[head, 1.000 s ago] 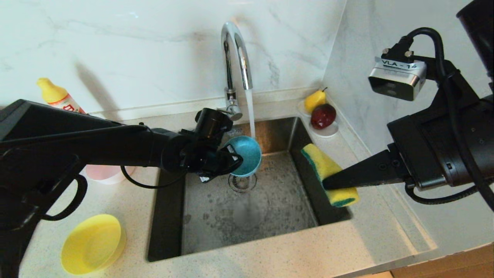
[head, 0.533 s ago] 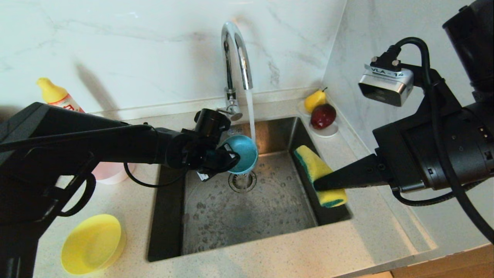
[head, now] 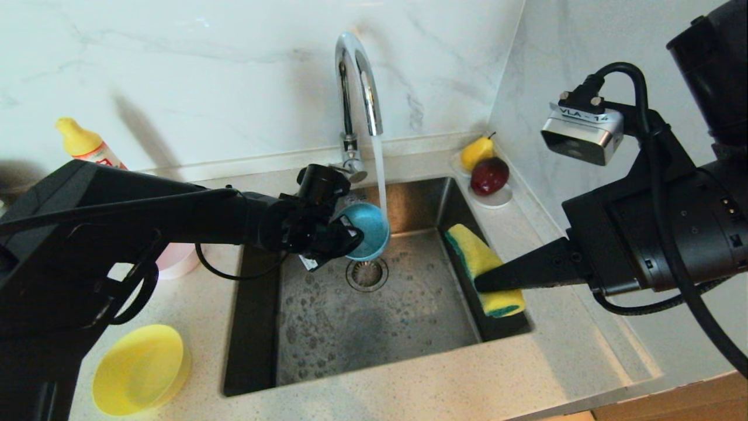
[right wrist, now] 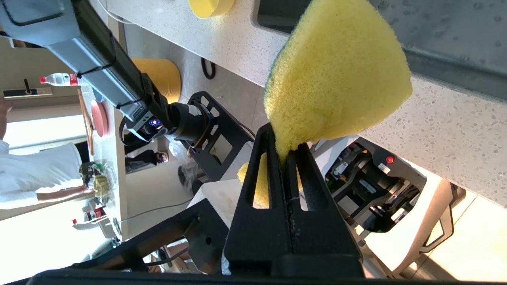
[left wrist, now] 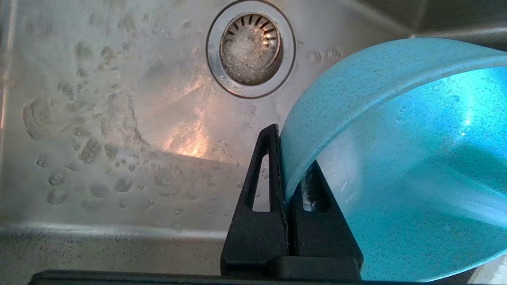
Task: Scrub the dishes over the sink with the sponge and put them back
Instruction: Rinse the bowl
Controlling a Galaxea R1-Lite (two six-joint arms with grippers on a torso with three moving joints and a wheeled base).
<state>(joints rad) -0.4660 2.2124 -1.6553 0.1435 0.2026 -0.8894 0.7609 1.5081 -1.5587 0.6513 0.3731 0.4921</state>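
Observation:
My left gripper [head: 349, 237] [left wrist: 286, 156] is shut on the rim of the light blue bowl [head: 366, 229] [left wrist: 404, 158], tilted over the sink [head: 374, 310] under the running water and above the drain [head: 366, 273]. My right gripper [head: 485, 283] [right wrist: 283, 148] is shut on the yellow sponge [head: 482, 266] [right wrist: 336, 75] with its green layer, over the sink's right edge. The yellow bowl [head: 139, 368] sits on the counter at the front left. The pink bowl [head: 178, 259] shows partly behind my left arm.
The curved chrome tap [head: 355, 88] is running water into the basin. A white saucer [head: 494, 199] with a pear and a red fruit stands at the back right corner. A yellow-capped bottle [head: 87, 146] stands at the back left by the wall.
My left gripper has carried the blue bowl slightly back and left, still under the stream. My right gripper has kept the sponge in much the same place, over the sink's right edge.

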